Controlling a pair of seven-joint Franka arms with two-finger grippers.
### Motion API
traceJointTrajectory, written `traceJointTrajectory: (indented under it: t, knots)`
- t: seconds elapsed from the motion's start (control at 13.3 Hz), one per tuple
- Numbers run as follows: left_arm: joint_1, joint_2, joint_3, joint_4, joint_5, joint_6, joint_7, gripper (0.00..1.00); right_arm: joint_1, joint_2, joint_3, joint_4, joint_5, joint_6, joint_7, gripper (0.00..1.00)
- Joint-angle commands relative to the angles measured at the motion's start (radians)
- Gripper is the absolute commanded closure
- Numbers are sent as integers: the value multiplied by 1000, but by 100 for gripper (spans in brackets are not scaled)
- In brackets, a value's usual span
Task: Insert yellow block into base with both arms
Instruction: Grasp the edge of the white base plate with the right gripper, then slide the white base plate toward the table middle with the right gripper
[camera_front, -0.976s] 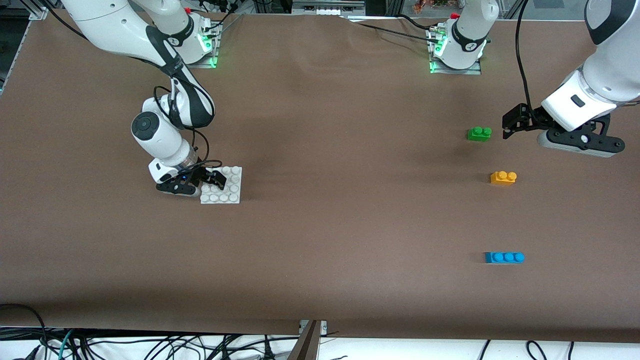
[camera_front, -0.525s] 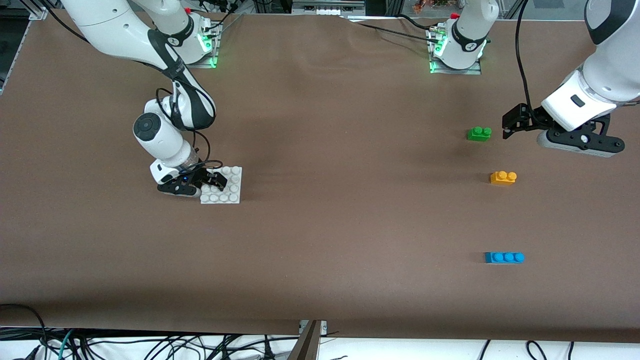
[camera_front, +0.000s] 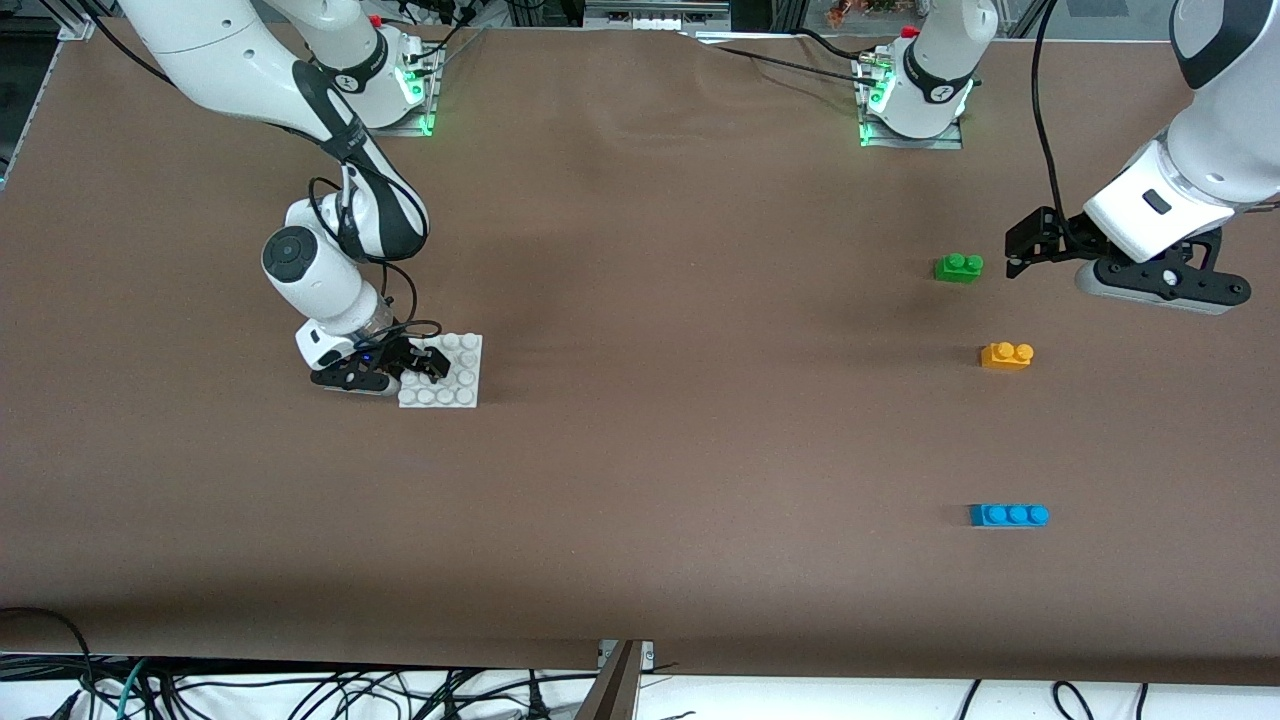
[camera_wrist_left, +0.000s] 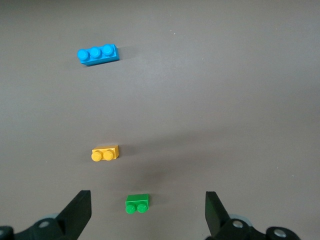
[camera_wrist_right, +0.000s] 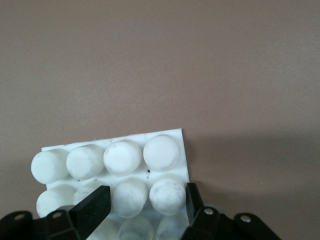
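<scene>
The yellow block (camera_front: 1007, 355) (camera_wrist_left: 105, 153) lies on the brown table toward the left arm's end, with nothing touching it. The white studded base (camera_front: 460, 385) (camera_wrist_right: 161, 151) lies flat toward the right arm's end. My right gripper (camera_front: 425, 360) (camera_wrist_right: 145, 200) is down on the base at its edge, its fingers closing around two studs of one row. My left gripper (camera_front: 1020, 250) (camera_wrist_left: 146, 206) hangs open over the table beside the green block (camera_front: 958, 267) (camera_wrist_left: 137, 204), holding nothing.
A longer blue block (camera_front: 1009, 515) (camera_wrist_left: 98, 54) lies nearer the front camera than the yellow block. The green block lies farther from the camera than the yellow one. Both arm bases (camera_front: 400, 85) (camera_front: 915, 110) stand at the table's back edge. Cables hang below the front edge.
My right gripper's fingers have closed in on the base's studs, and the base has shifted slightly toward the right arm's end. The left arm has not moved.
</scene>
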Motion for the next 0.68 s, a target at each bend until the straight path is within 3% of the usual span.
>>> traceJointTrajectory:
  t: [0.0, 0.6]
  knots:
    - [4, 14, -1, 34, -18, -26, 6, 0, -9, 37, -1, -10, 9, 59, -14, 38]
    - [8, 14, -6, 34, -18, -29, 6, 0, 52, 40, 6, 3, 9, 60, 81, 38]
